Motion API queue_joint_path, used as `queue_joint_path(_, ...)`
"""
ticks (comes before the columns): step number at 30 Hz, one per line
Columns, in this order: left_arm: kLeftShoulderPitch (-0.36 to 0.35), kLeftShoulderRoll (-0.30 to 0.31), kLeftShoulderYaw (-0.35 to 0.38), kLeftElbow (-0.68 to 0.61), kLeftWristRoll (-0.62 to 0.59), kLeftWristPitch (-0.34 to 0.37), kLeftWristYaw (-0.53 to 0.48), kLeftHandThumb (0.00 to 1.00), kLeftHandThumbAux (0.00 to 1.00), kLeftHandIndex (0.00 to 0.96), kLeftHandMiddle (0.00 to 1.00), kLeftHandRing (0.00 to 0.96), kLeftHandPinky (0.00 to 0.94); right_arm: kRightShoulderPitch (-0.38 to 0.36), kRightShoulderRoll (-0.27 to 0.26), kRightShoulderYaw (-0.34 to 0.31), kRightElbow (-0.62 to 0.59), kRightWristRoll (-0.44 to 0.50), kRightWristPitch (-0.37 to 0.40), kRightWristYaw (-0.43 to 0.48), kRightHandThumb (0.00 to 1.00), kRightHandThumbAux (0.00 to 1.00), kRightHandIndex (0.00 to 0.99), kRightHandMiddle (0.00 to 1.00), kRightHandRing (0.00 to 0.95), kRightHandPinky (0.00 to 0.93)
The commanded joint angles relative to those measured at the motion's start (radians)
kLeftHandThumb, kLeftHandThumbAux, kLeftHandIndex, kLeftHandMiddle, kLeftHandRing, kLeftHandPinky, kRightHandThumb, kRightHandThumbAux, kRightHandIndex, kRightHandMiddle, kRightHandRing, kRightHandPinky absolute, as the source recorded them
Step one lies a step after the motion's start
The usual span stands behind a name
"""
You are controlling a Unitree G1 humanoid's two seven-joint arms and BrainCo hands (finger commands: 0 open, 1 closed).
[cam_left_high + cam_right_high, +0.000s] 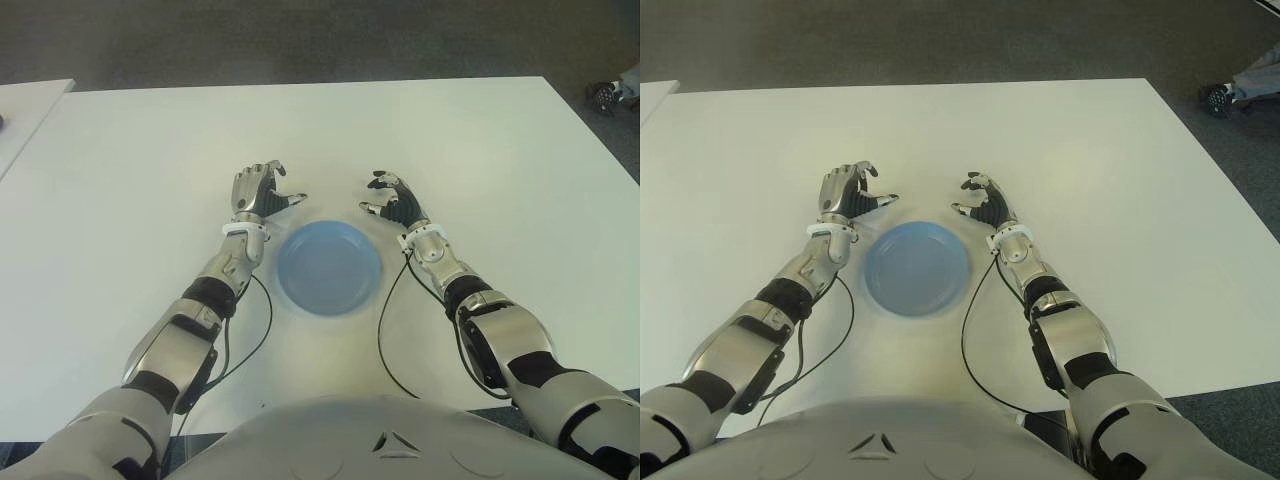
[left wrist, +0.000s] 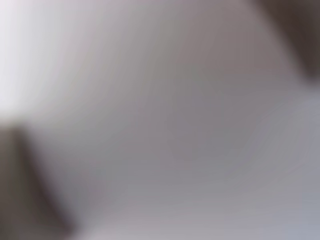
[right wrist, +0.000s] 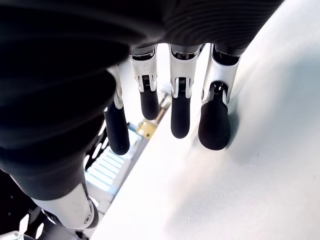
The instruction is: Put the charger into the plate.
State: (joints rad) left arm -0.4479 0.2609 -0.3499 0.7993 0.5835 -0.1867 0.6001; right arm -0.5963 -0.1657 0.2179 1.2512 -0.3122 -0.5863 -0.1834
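Observation:
A light blue plate [image 1: 328, 270] lies on the white table [image 1: 450, 140] just in front of my body, with nothing in it. No charger shows on the table. My left hand [image 1: 262, 192] is at the plate's far left rim, fingers loosely bent and holding the charger. My right hand [image 1: 392, 200] is at the far right rim. In the right wrist view its fingertips [image 3: 214, 125] hang relaxed above the table with nothing between them. The left wrist view shows only a blurred pale surface.
Thin black cables [image 1: 385, 330] run from both wrists along the table beside the plate. A second white table [image 1: 25, 100] stands at the far left. A dark object [image 1: 603, 96] sits on the floor past the table's far right corner.

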Motion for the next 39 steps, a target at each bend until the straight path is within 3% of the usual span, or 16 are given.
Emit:
queue_joint_path(1,0.017,-0.007,0.040,-0.032,-0.048,-0.009,-0.049,0.749,0.696,0.443,0.870,0.863,0.868,0.115,0.021,0.032,0.079,-0.040,0.120,0.042,0.160,0.801,0.325,0.249,0.256,0.314)
queue_joint_path(28,0.036,0.008,0.054,-0.181,-0.013,-0.003,-0.073,0.751,0.696,0.443,0.877,0.869,0.870,0.109,0.028,0.057,0.082,-0.054,0.144,0.011,0.154,0.817,0.301,0.245,0.284,0.349)
queue_joint_path(39,0.061,0.016,0.067,-0.277,-0.004,0.014,-0.110,0.751,0.696,0.443,0.878,0.868,0.873,0.104,0.032,0.071,0.083,-0.061,0.154,-0.002,0.140,0.801,0.289,0.236,0.249,0.264)
